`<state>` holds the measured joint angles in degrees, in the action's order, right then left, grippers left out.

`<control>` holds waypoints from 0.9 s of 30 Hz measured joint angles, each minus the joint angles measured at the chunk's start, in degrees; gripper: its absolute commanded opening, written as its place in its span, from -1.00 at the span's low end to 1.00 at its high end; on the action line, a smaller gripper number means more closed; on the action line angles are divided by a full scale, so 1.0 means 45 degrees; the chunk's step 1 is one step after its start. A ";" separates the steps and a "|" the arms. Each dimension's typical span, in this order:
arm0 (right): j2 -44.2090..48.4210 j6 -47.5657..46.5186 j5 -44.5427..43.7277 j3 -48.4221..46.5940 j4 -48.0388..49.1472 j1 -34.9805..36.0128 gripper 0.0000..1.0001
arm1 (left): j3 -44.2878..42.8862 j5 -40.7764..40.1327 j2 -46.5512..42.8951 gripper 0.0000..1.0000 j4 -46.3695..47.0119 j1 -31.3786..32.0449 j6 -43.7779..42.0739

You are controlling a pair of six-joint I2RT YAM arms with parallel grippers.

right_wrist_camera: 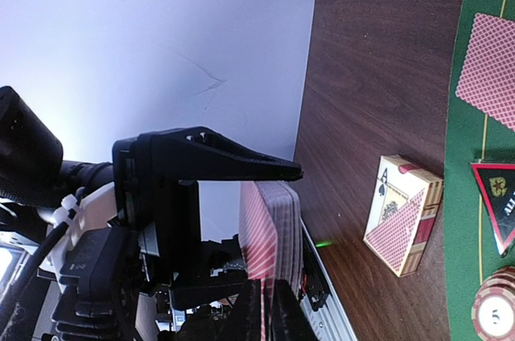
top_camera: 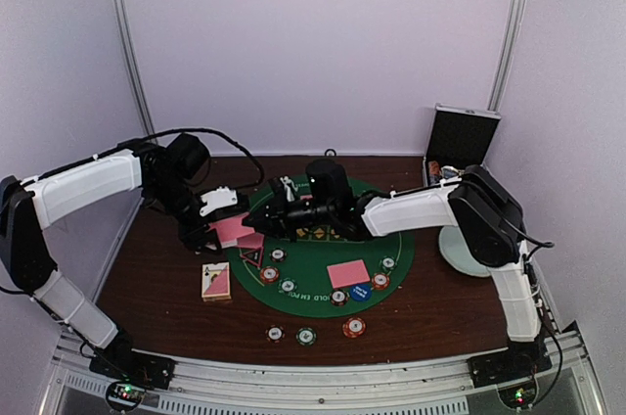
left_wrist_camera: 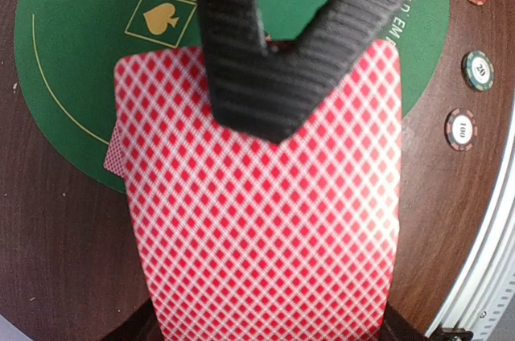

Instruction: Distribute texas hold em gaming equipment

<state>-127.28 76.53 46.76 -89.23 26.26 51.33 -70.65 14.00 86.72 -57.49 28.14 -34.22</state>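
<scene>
My left gripper (top_camera: 227, 224) is shut on a deck of red-backed playing cards (left_wrist_camera: 257, 228), held above the left edge of the green mat (top_camera: 313, 263). My right gripper (right_wrist_camera: 268, 309) is shut on the edge of the deck's top card; its black fingers (left_wrist_camera: 265, 76) show over the deck. Single cards lie face down on the mat (top_camera: 349, 273) (top_camera: 249, 242). Striped poker chips (top_camera: 278, 254) ring the mat, with three more (top_camera: 306, 336) on the wood in front. The blue dealer disc (top_camera: 360, 291) lies by the near card.
A card box (top_camera: 216, 281) lies on the wood left of the mat, also in the right wrist view (right_wrist_camera: 402, 212). An open black-and-silver case (top_camera: 463, 141) stands at the back right. A pale plate (top_camera: 460, 253) sits at the right.
</scene>
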 measured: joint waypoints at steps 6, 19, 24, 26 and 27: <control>0.0092 0.0029 0.0078 0.0180 -0.0063 -0.0131 -1.00 | 0.0107 -0.0083 -0.0015 -0.90 0.0102 0.0000 -0.0049; 0.0641 0.0704 0.0219 0.1481 0.0826 -0.1039 -1.00 | 0.0233 -0.0636 -0.0034 -0.91 0.0097 -0.0005 -0.0097; 0.0928 0.0544 0.0214 0.1681 0.0782 -0.1681 -1.00 | 0.0233 -0.0743 -0.0204 -0.92 0.0097 -0.0005 -0.0097; 0.0928 0.0374 0.0199 0.1666 0.0670 -0.1880 -1.00 | 0.0233 -0.0753 -0.0233 -0.92 0.0092 -0.0005 -0.0097; 0.0918 0.0296 0.0185 0.1613 0.0476 -0.1933 -1.00 | 0.0233 -0.0758 -0.0233 -0.92 0.0092 -0.0005 -0.0097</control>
<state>-123.15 77.87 47.59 -81.97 28.40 42.63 -69.60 10.59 85.67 -57.08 28.12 -34.65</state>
